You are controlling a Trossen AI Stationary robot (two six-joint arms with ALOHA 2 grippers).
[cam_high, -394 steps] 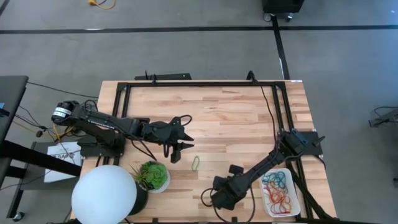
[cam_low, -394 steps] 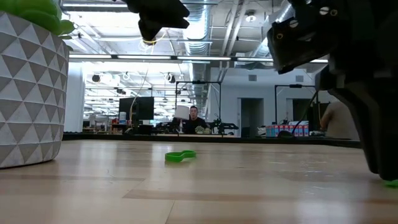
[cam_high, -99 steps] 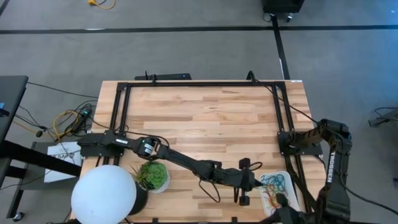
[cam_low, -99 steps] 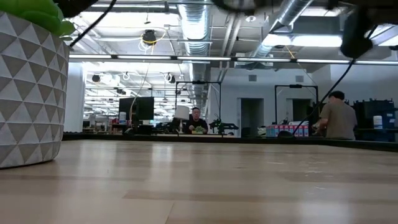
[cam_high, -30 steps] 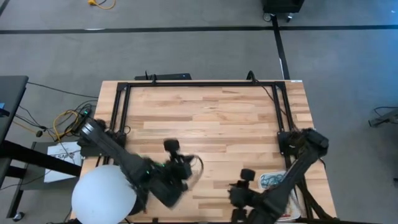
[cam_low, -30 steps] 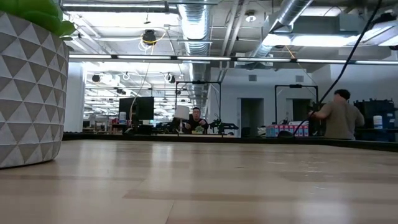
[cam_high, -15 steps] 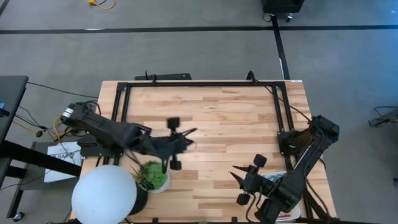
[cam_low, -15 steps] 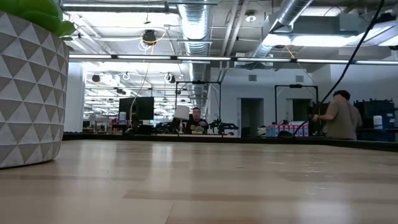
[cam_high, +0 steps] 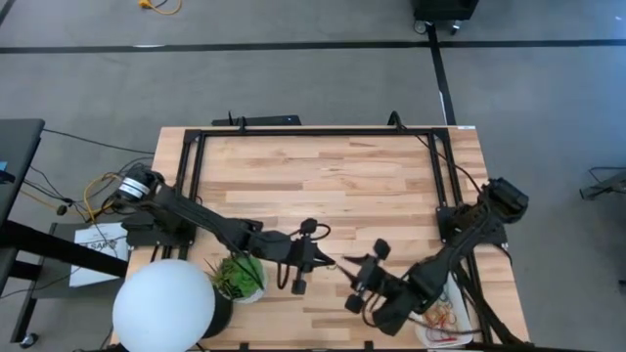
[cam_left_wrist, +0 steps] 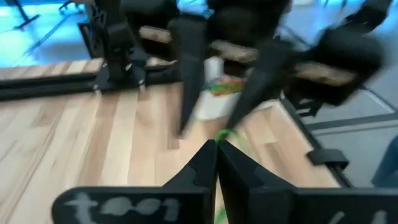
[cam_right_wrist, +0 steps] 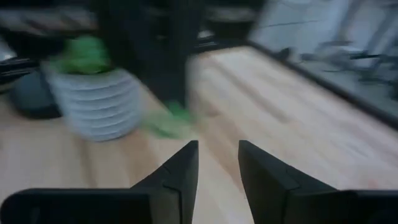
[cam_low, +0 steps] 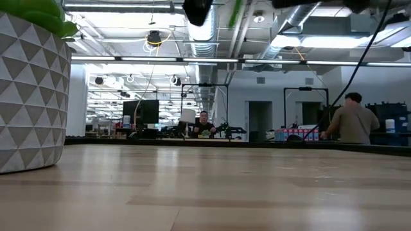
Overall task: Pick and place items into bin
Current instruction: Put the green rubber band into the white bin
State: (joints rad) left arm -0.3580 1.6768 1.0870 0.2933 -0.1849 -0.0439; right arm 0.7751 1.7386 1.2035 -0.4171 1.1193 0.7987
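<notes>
the left gripper point(cam_high: 331, 262) hangs above mid-tabletop point(cam_high: 323, 181), jaws pinched shut on a green band point(cam_left_wrist: 222, 135) — a carry or hand-off, it seems; the right gripper point(cam_high: 344, 266) faces it close by, jaws parted and empty; next the band must reach the bin point(cam_high: 458, 328), which lies at the tabletop's near right corner.

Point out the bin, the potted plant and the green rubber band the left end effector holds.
bin point(cam_high: 458, 330): high view, bare white rim at its lower right edge.
potted plant point(cam_high: 240, 274): high view, middle of its green leaves.
green rubber band point(cam_left_wrist: 222, 134): left wrist view, loop showing above the shut fingertips.
</notes>
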